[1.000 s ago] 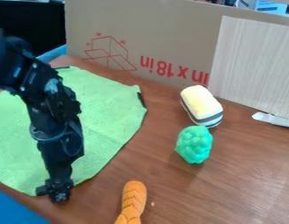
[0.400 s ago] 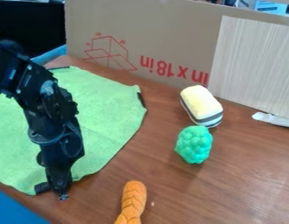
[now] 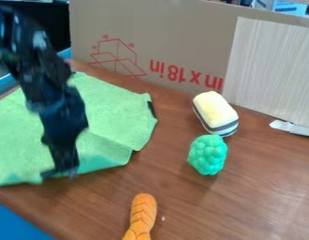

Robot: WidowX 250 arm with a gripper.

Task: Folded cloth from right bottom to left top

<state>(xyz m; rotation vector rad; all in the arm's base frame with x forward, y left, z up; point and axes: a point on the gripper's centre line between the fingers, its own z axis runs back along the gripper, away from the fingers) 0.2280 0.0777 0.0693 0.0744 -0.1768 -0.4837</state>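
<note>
From where I stand, a flat blue surface (image 3: pixel 16 225) occupies the near left corner. A light green, thin fabric cloth (image 3: pixel 113 108) lies across the left part of the brown wood-grained table (image 3: pixel 263 197), creased toward its near right side. The black two-finger gripper (image 3: pixel 60 175) is at the cloth's near edge, pointing down, closed on the fabric. A brown cardboard panel with red markings (image 3: pixel 182 37) stands upright behind. Right of the cloth, at the near side, lies an orange, braided, elongated object (image 3: pixel 142 215). Farther right sits a green, bumpy, rounded object (image 3: pixel 208 154); just beyond it, a pale yellow oblong block with grey and white bands (image 3: pixel 214 111); contact between them cannot be determined.
</note>
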